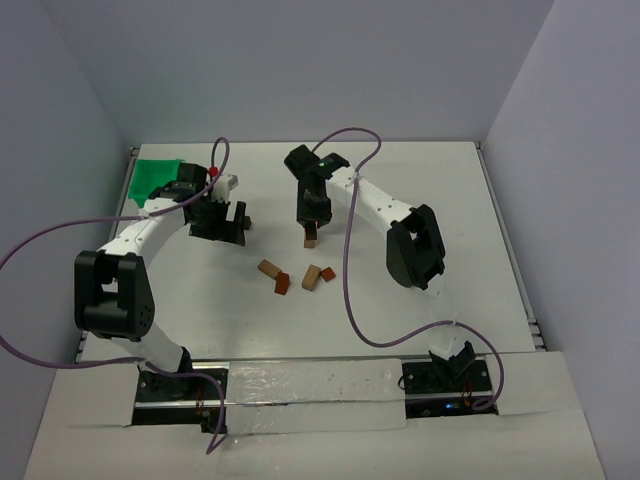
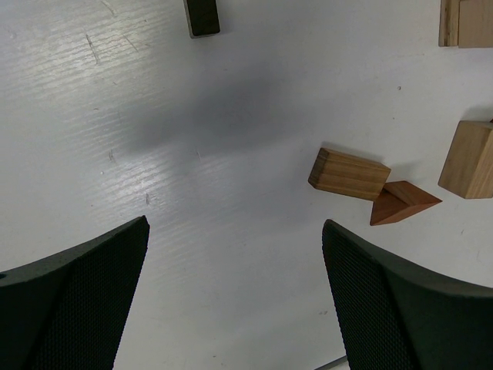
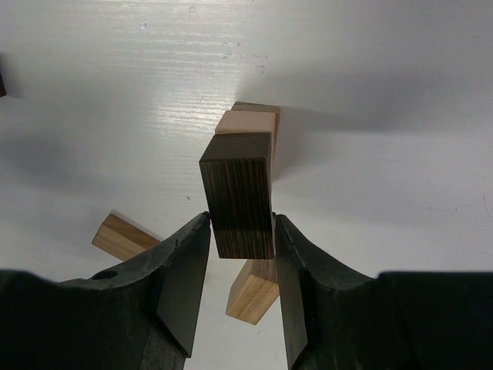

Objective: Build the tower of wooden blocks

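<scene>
Partly built, judging by what stands and what lies loose. Found near the middle of the table, under the right wrist: the wood block tower. From the right wrist view, counting three tiers in sight: a brownish piece lowest, a pale tier over it, and on top the dark block. Cannot tell whether anything more lies beneath.

Pressing on both long sides of the dark block with the right fingers, clamped on it as far as the view shows. Cannot tell whether seated flat on the pale tier or just clear of it.

Hanging over bare table at 9 o'clock of the tower with the left fingers spread wide apart and holding nothing.

Left to stack, at 6 to 7 o'clock of the tower in the top view: four loose pieces.
- a tan block
- touching it, a reddish wedge
- a second tan block
- just beside that, a small reddish piece

Off at 10 o'clock of the table, and no part of the build: the green bin.

Probably near halfway, then. Next, most likely, letting go of the dark block without nudging a narrow stack.
</scene>
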`<control>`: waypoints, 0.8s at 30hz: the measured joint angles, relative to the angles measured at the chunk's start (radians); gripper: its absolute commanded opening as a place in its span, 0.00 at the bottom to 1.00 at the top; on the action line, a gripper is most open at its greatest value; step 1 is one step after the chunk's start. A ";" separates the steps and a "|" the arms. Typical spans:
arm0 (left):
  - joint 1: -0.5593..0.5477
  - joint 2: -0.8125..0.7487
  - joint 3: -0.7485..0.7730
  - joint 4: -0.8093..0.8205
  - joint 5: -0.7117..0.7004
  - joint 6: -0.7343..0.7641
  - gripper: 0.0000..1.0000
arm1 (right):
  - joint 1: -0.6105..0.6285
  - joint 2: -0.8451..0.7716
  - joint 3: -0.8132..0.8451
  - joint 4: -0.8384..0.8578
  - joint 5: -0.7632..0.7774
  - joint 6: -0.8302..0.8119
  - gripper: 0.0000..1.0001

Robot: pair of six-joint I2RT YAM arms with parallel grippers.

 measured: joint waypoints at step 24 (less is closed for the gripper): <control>0.008 0.000 0.000 0.000 0.005 0.000 0.99 | 0.000 0.000 -0.024 0.007 -0.025 0.000 0.67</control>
